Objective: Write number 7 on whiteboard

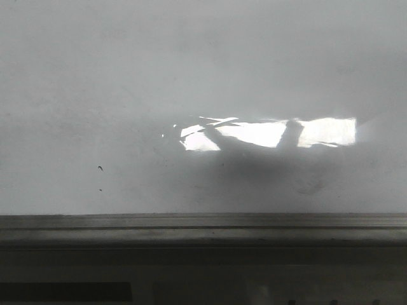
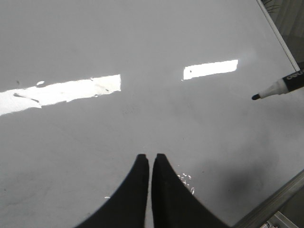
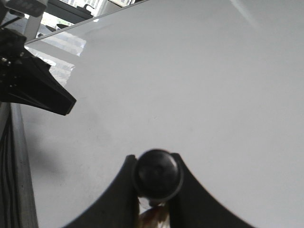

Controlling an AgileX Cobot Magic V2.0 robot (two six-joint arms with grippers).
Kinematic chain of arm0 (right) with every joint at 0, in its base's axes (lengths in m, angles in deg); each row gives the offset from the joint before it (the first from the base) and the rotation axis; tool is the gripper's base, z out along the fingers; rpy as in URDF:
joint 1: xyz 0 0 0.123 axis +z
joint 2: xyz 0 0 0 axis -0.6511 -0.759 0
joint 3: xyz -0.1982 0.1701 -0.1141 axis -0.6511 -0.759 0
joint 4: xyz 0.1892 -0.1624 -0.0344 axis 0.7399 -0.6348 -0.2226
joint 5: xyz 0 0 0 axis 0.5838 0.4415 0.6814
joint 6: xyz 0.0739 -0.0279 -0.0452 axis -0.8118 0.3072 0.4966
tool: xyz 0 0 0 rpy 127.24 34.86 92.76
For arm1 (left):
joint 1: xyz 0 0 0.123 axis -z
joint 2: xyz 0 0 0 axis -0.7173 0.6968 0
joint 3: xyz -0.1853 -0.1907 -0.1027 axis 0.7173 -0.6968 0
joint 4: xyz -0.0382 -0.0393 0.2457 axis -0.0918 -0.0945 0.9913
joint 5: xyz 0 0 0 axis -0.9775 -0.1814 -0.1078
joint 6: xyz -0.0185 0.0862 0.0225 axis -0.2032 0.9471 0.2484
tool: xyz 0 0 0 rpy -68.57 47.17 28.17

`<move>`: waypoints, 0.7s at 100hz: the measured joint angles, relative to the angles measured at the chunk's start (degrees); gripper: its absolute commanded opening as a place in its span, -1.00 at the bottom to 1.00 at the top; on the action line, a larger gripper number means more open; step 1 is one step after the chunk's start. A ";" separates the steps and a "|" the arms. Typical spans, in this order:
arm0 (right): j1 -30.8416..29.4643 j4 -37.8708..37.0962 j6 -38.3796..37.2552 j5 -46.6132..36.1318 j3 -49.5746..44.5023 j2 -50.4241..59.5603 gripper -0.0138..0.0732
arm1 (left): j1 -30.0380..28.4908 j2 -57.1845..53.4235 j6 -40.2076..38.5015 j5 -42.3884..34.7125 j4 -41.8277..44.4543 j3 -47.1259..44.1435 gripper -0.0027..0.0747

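The whiteboard fills the front view, glossy white with faint smudges and a bright window reflection. No number 7 shows on it in any view. Neither gripper shows in the front view. My left gripper is shut and empty, hovering over the whiteboard. My right gripper is shut on a black marker, seen end-on over the whiteboard. The marker also shows in the left wrist view, its black tip pointing at the board and well above it.
A grey metal frame strip runs along the board's near edge, with a dark ledge below it. Two tiny black specks sit at the lower left. The left gripper's black fingers show in the right wrist view, near the frame.
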 measured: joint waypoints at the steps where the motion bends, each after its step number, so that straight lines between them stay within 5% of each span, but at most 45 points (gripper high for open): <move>1: -0.23 0.00 0.00 -0.19 0.00 -0.20 -0.78 | 0.00 0.00 0.00 0.00 0.00 0.00 -0.98; 70: -3.04 0.72 0.00 -2.83 0.00 -8.27 -0.78 | -0.04 0.00 0.00 0.00 0.00 0.00 -0.98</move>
